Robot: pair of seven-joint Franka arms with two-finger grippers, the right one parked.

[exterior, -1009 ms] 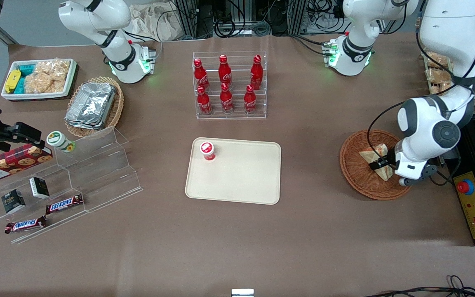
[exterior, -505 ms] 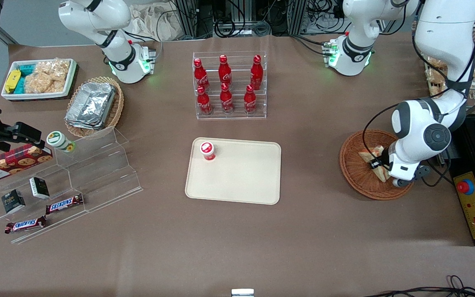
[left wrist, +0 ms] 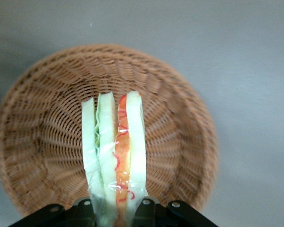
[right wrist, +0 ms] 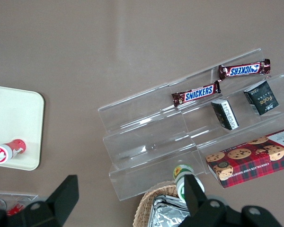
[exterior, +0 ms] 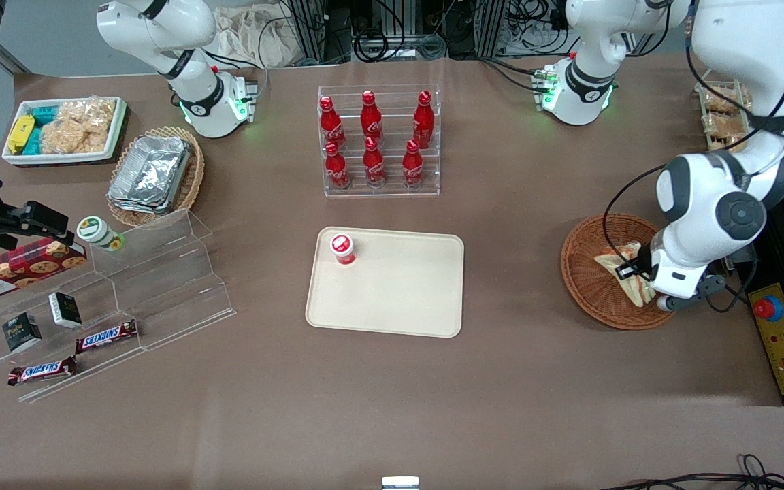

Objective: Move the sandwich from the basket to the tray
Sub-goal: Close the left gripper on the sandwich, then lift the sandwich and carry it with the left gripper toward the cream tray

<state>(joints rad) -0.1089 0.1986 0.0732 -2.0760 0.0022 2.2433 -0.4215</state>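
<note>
The sandwich [exterior: 620, 265], a wrapped wedge of white bread with red and green filling [left wrist: 114, 156], is held above the round reddish-brown wicker basket [exterior: 586, 272] at the working arm's end of the table. My gripper [exterior: 629, 272] is shut on the sandwich, its fingers [left wrist: 149, 210] pressing both bread faces. In the left wrist view the basket [left wrist: 42, 142] lies below the lifted sandwich. The cream-beige tray [exterior: 399, 292] lies flat in the middle of the table, toward the parked arm from the basket.
A small red-capped cup [exterior: 342, 248] stands on the tray's corner. A clear rack of red bottles [exterior: 378, 143] stands farther from the camera than the tray. A yellow control box with a red button [exterior: 783, 337] lies beside the basket. Acrylic shelves with snacks [exterior: 92, 306] sit toward the parked arm's end.
The gripper, shut on the sandwich, has shifted and turned over the basket; the sandwich now hangs lifted off the basket floor.
</note>
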